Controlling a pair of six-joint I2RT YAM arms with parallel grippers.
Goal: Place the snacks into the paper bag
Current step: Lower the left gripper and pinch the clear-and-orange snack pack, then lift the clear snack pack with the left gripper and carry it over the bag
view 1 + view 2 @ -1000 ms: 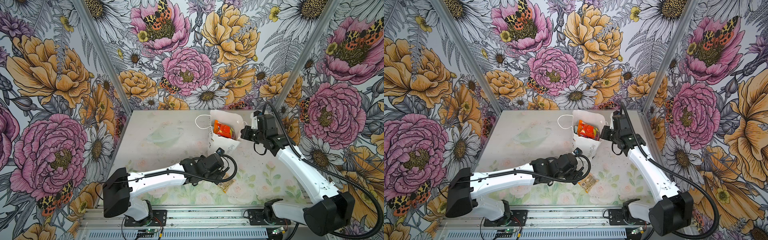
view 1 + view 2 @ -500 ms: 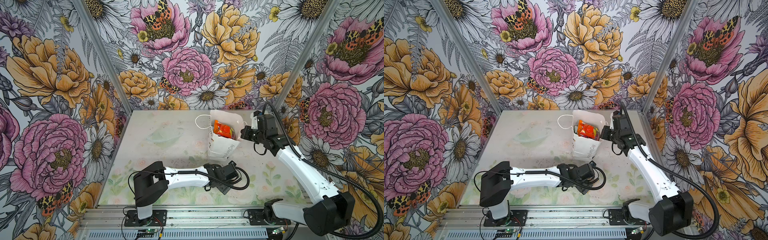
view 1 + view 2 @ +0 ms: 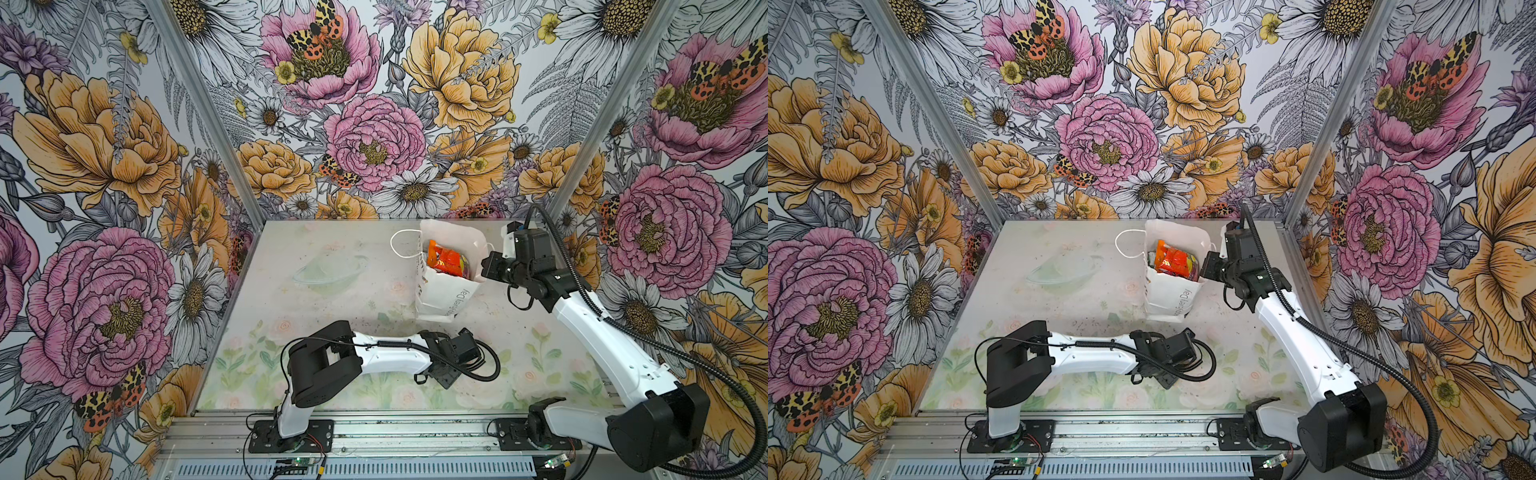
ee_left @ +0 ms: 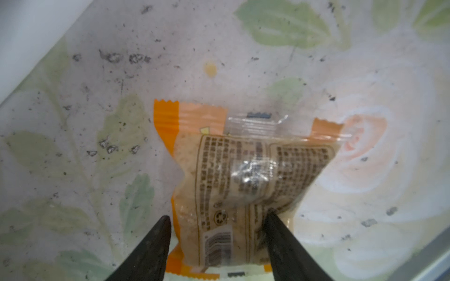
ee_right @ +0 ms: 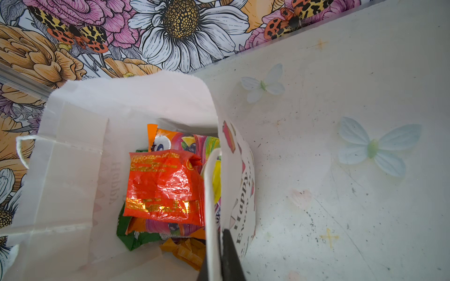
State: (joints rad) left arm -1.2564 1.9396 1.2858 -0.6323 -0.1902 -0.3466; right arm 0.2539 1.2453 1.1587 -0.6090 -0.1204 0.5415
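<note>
Clear packet [image 4: 248, 175] flat on table [image 4: 97, 73], lying between parted fingers of left gripper [image 4: 216, 219]. Red-orange packet [image 5: 163, 185] topmost among others inside upright paper bag [image 5: 73, 170], rim and cord pinched by closed right gripper [image 5: 220, 243].

one paper bag [image 3: 441, 293], one packet [image 4: 253, 175] outside

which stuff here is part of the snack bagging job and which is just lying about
Job: paper bag, packets inside it, small packet on the table.
Just there: pale butterfly shapes on the table, flowered walls.
</note>
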